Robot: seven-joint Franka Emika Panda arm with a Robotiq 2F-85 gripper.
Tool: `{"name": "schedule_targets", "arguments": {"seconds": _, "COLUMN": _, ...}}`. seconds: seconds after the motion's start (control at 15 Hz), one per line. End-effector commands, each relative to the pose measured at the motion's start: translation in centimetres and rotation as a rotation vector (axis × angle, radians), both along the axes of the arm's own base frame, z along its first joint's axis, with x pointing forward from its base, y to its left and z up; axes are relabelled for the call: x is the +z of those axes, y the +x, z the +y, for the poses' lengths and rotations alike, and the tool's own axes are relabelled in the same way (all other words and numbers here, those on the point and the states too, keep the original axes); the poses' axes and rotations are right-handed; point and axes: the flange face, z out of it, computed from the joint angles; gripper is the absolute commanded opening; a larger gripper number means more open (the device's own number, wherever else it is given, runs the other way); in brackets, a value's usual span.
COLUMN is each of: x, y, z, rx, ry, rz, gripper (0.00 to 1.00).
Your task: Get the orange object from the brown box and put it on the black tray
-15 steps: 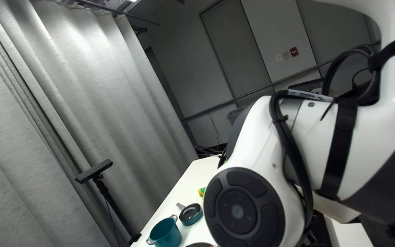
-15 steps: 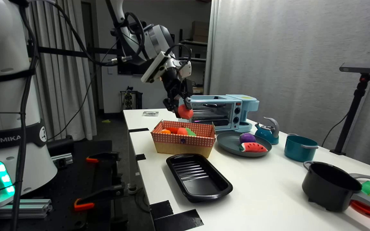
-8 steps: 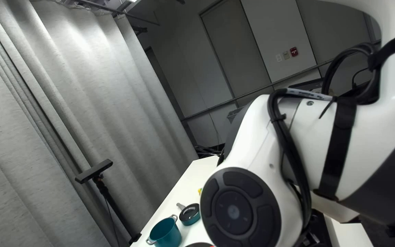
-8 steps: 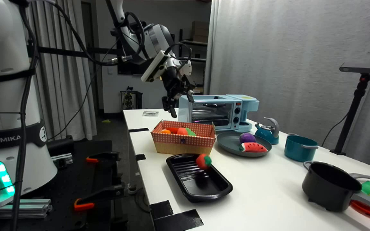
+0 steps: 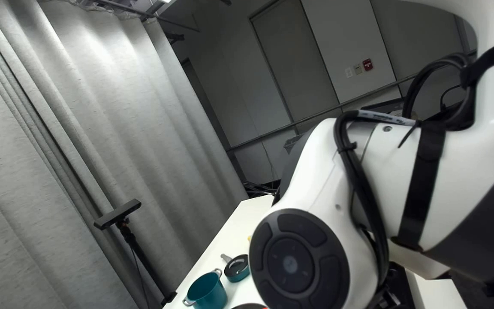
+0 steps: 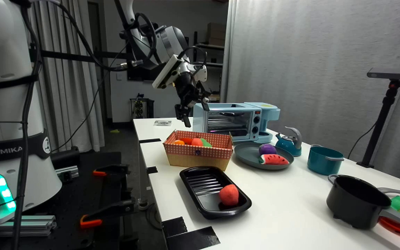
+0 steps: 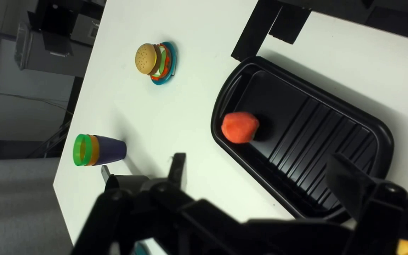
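The orange object, a rounded orange-red lump, rests inside the black tray, near one short end, in the wrist view (image 7: 240, 127) and in an exterior view (image 6: 228, 195). That black tray (image 6: 200, 198) is ribbed at its opposite end and appears whole except where a finger covers a corner in the wrist view (image 7: 289, 85). Right behind it stands the brown box (image 6: 196, 160), tan below with a red checked rim, still containing several toy pieces. My gripper (image 6: 196, 115) hangs above and behind the box, jaws wide apart. Between its fingers (image 7: 178, 170) nothing is held.
A grey plate (image 6: 248, 160) with purple and red toys lies beside the box, a blue toaster oven (image 6: 234, 121) behind. Teal pot (image 6: 321, 163) and black pot (image 6: 356, 201) stand farther along. A toy burger (image 7: 154, 62) and stacked cups (image 7: 99, 149) show in the wrist view.
One second ago the gripper held the orange object above the box. It opened and the object dropped into the tray, then rolled toward its near end. The arm barely shifted.
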Motion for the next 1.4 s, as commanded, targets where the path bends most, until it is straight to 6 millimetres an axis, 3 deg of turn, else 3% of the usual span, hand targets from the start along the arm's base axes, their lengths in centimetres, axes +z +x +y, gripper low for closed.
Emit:
{"name": "schedule_targets", "arguments": {"seconds": 0.0, "x": 0.8, "y": -0.3, "z": 0.5, "rx": -0.027, "ry": -0.009, "rz": 0.009, "gripper": 1.0}}
{"name": "schedule_targets", "arguments": {"seconds": 0.53, "x": 0.3, "y": -0.6, "z": 0.9, "rx": -0.099, "ry": 0.108, "rz": 0.015, "gripper": 1.0}}
{"name": "schedule_targets", "arguments": {"seconds": 0.6, "x": 0.1, "y": -1.8, "z": -5.8, "rx": -0.114, "ry": 0.109, "rz": 0.016, "gripper": 1.0}}
{"name": "schedule_targets", "arguments": {"seconds": 0.73, "x": -0.2, "y": -1.9, "z": -8.5, "rx": -0.135, "ry": 0.117, "rz": 0.004, "gripper": 1.0}}
{"name": "schedule_targets", "arguments": {"seconds": 1.07, "x": 0.2, "y": -3.6, "z": -20.5, "rx": -0.22, "ry": 0.162, "rz": -0.033, "gripper": 1.0}}
{"name": "schedule_targets", "arguments": {"seconds": 1.13, "x": -0.9, "y": -1.8, "z": -17.4, "rx": -0.231, "ry": 0.131, "rz": -0.008, "gripper": 1.0}}
{"name": "schedule_targets", "arguments": {"seconds": 1.2, "x": -0.8, "y": -2.1, "z": -18.9, "rx": -0.248, "ry": 0.137, "rz": -0.008, "gripper": 1.0}}
{"name": "schedule_targets", "arguments": {"seconds": 1.33, "x": -0.9, "y": -2.0, "z": -18.9, "rx": -0.246, "ry": 0.136, "rz": -0.005, "gripper": 1.0}}
